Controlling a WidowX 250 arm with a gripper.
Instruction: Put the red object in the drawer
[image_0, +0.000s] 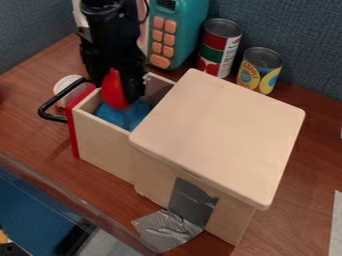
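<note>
The black gripper (125, 93) hangs down from the upper left over the open drawer, its fingers shut on the red object (115, 89). The red object is rounded, and its lower end is at the level of the drawer's opening. Below it, blue material (123, 116) lies inside the drawer. The wooden drawer (100, 139) is pulled out to the left of its box, with a red front and a black handle (48, 106). The gripper hides part of the drawer's far side.
The box's pale square lid (220, 132) stands to the right of the drawer. Behind are a teal toy (184, 37) with orange buttons, a red-and-green can (218, 47) and a yellow can (259, 70). Silver tape (167, 231) holds the box near the table's front edge.
</note>
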